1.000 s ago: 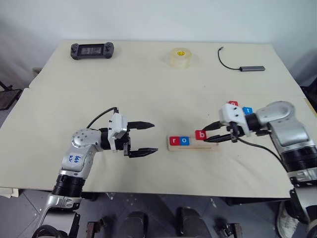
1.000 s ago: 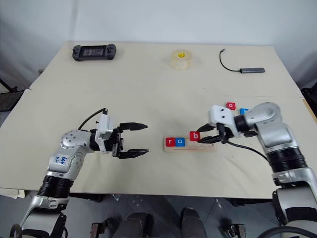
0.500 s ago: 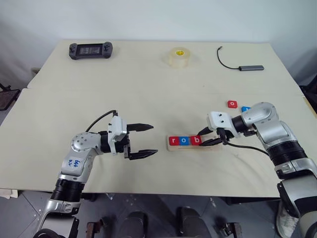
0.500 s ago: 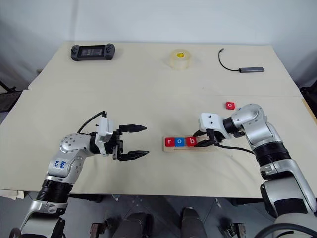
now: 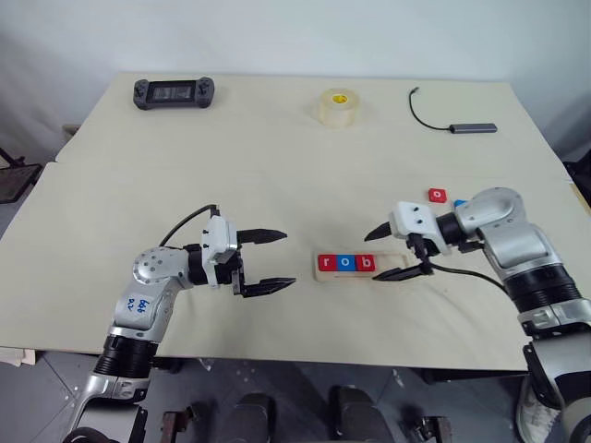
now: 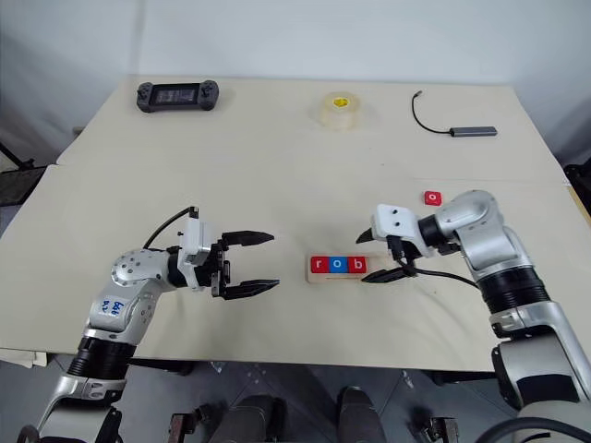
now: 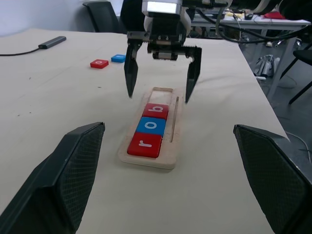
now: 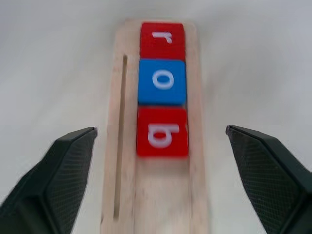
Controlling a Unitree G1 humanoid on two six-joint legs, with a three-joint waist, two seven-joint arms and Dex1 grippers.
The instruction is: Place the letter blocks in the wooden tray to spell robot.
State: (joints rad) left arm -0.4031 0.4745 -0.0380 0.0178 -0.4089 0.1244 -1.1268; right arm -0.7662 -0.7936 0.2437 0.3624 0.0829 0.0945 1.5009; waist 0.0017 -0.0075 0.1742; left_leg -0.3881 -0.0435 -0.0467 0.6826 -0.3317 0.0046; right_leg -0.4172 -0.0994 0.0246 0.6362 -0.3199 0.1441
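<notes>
Your right gripper (image 5: 386,253) had its jaws wide and empty, straddling the bare end of the wooden tray (image 5: 391,269), where r, o and b (image 5: 367,263) already sat in a row. The red o tile (image 5: 437,195) lay well beyond the tray. Your left gripper (image 5: 271,260), jaws wide and empty, hovered beside the r end; a low pull-back of the right gripper could have clipped the b or shoved the tray.

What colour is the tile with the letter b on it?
Red, with a white letter. The b tile shows best in the right wrist view.
</notes>
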